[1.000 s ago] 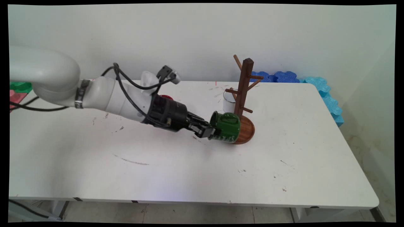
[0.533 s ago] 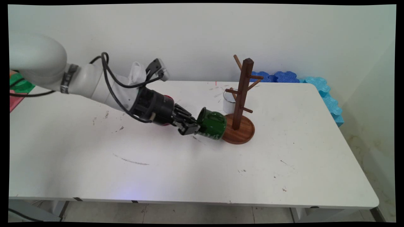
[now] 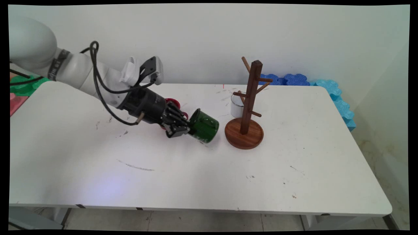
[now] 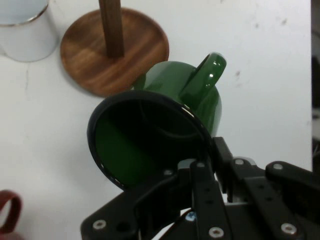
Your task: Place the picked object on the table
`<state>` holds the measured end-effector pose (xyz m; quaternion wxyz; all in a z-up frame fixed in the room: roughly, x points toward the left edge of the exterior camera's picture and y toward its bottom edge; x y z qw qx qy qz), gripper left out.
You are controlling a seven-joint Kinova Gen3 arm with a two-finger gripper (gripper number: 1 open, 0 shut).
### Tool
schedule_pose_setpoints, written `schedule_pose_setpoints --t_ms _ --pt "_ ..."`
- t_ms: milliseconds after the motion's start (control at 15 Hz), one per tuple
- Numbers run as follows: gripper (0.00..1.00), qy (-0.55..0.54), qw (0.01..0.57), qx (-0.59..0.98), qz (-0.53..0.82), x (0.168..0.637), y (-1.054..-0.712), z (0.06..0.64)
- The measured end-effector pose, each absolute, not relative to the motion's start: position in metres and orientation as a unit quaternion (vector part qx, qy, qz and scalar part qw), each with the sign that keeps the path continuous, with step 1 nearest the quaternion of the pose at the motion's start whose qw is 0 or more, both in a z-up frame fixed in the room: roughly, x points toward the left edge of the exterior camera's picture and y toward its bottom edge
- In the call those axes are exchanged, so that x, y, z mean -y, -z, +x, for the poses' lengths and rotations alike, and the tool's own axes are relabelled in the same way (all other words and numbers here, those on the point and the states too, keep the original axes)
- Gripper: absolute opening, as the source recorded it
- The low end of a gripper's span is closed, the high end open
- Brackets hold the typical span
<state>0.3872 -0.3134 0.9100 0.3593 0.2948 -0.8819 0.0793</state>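
The gripper [image 3: 181,130] is clamped on the rim of a green mug [image 3: 203,126], one finger inside the mouth and one outside, as the hand view shows. The mug lies tilted on its side in the air well above the desk [image 3: 183,176]; its long axis runs from the gripper toward 3 o'clock in the main view, mouth facing back at the gripper and base pointing at the wooden mug tree [image 3: 245,107]. In the hand view the handle [image 4: 205,76] sits on the mug's upper side.

The mug's base is just beside the tree's round base, at its 9 o'clock, and apart from it. A white mug [image 3: 236,105] stands behind the tree at 11 o'clock from its base. A red mug [image 3: 170,102] is partly hidden behind the gripper at 12 o'clock.

From the mug toward 6 o'clock the desk runs bare to its near edge, and toward 3 o'clock, past the tree, to its right edge. No writing can be read.
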Motion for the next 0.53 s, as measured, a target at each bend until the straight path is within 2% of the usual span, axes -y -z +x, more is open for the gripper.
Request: schedule_pose_setpoints --t_ms 533 --pt "0.00 -0.116 0.282 0.928 0.215 0.310 -0.920 0.412"
